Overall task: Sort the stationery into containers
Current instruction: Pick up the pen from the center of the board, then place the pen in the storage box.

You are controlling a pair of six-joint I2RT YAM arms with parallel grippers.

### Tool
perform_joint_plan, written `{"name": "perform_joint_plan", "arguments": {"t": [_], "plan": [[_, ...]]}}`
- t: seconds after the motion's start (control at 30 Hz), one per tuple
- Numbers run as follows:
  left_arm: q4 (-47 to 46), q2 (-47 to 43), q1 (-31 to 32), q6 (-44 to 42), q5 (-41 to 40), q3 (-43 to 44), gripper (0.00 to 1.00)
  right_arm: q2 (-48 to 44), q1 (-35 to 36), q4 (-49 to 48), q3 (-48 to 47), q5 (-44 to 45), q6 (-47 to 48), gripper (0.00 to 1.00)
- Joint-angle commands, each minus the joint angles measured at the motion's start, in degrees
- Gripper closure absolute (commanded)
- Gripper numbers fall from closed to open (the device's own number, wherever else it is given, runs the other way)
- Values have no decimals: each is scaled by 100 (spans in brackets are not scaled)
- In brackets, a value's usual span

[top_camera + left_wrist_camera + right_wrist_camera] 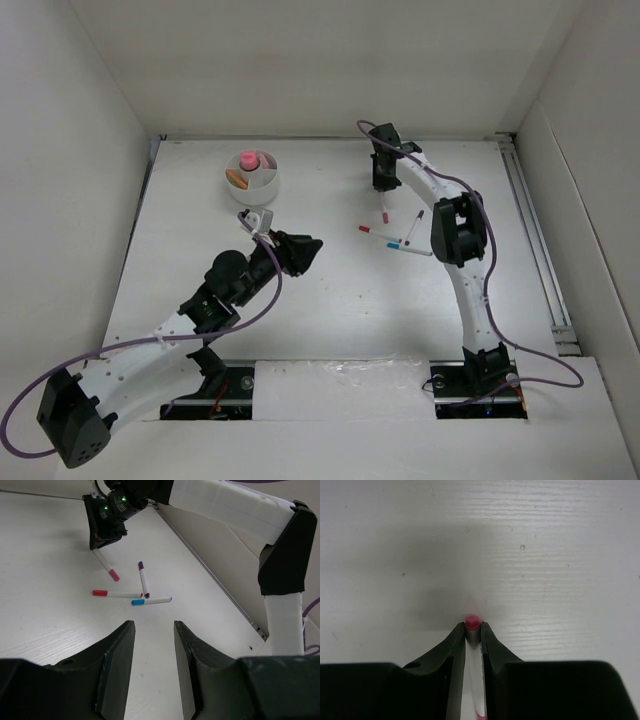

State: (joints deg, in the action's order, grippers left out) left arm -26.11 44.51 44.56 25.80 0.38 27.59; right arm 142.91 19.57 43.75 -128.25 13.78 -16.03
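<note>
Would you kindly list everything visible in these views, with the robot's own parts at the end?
bowl: one, white, divided, far left of the table.
stubby item: one, pink-topped, in the bowl.
capsule piece: one, orange, in the bowl.
loose pens: three, white with red, purple and blue caps, clustered on the table.
pink-capped pen: one, white, held by the right gripper.
table: one, white.
left gripper: one, black, open, empty.
right gripper: one, black, shut on the pink-capped pen.
</note>
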Motion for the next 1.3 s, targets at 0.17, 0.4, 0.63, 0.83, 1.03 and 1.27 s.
{"name": "perform_joint_plan", "arguments": {"t": [0.17, 0.4, 0.63, 0.83, 1.03, 1.27], "plan": [[-132, 31, -8, 109, -661, -44, 64, -1853, 169, -1498, 966, -313, -576, 100], [404, -153, -8, 513, -2146, 9, 58, -2971, 1073, -3739, 2286, -44, -1744, 100], [773, -417, -61, 961, -3096, -52, 51, -2278, 2014, -4752, 1488, 1020, -2431, 100], [1264, -137, -61, 1015, -3290, 500, 40, -1056, 2410, -4884, 82, 1829, -2589, 100], [1126, -258, -113, 1137, -3062, 669, 38, -344, 2525, -5139, -684, 2322, -2589, 100], [1337, -2172, -114, 1551, -3721, 125, 41, 157, 2578, -5455, -1062, 2621, -2589, 100]]}}
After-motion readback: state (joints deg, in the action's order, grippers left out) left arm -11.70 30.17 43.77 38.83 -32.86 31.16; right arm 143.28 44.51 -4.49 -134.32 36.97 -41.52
